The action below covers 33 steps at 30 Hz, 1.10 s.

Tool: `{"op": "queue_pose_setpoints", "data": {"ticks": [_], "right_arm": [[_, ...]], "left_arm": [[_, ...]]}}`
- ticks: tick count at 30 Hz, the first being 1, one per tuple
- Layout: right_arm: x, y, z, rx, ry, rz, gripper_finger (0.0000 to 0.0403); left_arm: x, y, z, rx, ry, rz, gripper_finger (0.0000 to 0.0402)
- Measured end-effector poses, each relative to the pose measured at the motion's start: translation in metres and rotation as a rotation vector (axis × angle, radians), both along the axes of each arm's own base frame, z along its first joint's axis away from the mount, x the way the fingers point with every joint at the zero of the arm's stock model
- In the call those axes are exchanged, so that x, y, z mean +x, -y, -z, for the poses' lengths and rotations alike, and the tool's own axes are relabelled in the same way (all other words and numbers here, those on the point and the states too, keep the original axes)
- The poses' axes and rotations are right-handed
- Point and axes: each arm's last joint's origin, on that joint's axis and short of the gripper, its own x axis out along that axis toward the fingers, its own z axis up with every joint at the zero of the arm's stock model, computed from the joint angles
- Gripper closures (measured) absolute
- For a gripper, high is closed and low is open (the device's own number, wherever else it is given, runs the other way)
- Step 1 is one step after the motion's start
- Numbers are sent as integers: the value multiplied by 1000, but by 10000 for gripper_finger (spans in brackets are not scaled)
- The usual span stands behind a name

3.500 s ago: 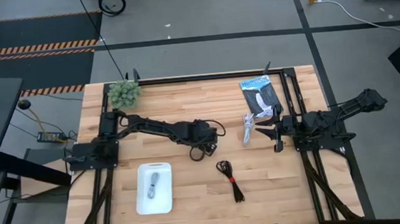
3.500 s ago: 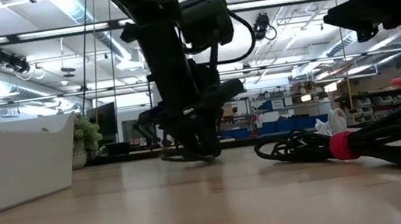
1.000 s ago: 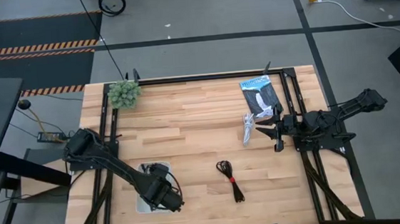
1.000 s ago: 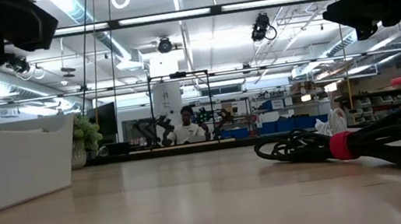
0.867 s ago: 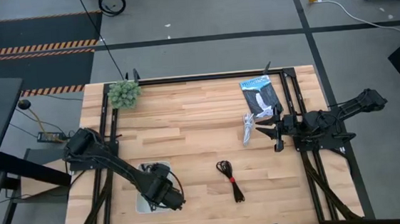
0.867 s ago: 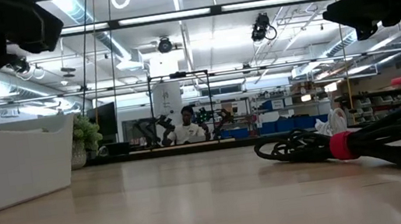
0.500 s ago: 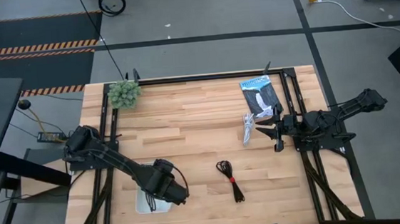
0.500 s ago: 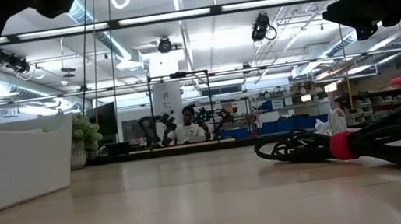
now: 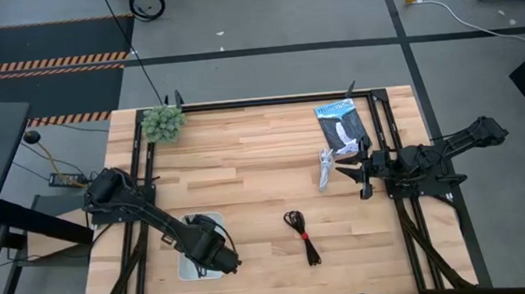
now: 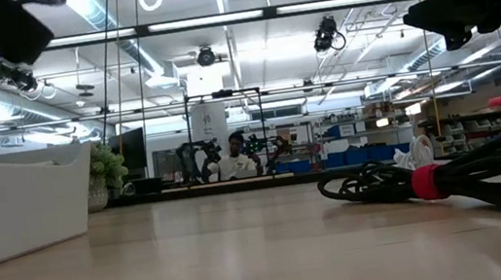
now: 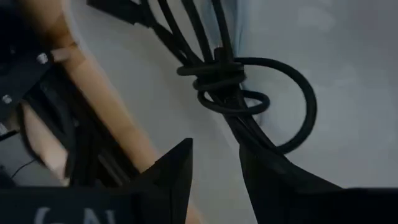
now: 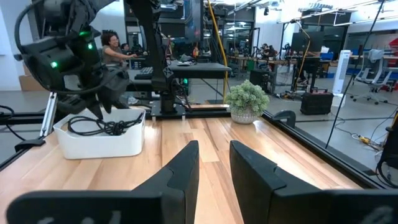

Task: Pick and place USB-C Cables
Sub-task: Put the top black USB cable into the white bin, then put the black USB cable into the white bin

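- Since half a second ago my left gripper (image 9: pixel 216 254) has dropped back from the tray's right edge to hang over the white tray (image 9: pixel 210 219) at the table's near-left; my right gripper (image 9: pixel 356 173) has not shifted.
- Nearest, the left wrist view shows my left fingers (image 11: pixel 176 176) a narrow gap apart with nothing between them; the black cable bundle (image 11: pixel 231 84) lies just beyond the tips, already down in the tray, so I judge it delivered.
- Next out, the black coiled cable (image 9: pixel 300 234) lies on the bare wood toward 3 o'clock from my left gripper, its long axis running roughly 11 to 5 o'clock. My left arm is the nearer one.
- Farther, the white cable (image 9: pixel 325 167) lies just at 9 o'clock of my right gripper, long axis near 12 to 6; those fingers stand parted and hold nothing.
- Farthest, the retail packet (image 9: pixel 340 124) and green tuft (image 9: pixel 163 123) sit by the back edge.
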Motion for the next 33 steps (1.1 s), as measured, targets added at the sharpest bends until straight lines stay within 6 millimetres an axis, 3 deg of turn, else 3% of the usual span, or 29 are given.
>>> {"op": "queue_pose_setpoints", "data": {"ticks": [5, 9, 20, 23, 28, 33], "right_arm": [[0, 0, 0, 1, 2, 0, 306], [0, 0, -1, 2, 6, 0, 306], [0, 0, -1, 2, 7, 0, 306], [0, 0, -1, 2, 7, 0, 306], [0, 0, -1, 2, 7, 0, 306], [0, 0, -1, 2, 7, 0, 306]], "left_arm": [[1, -1, 19, -14, -39, 27, 260], [4, -4, 19, -100, -93, 7, 260], [16, -11, -29, 57, -19, 33, 260], [24, -11, -35, 121, 109, 71, 260], [55, -1, -37, 201, 492, 237, 260], [96, 2, -20, 251, 730, 354, 260]]}}
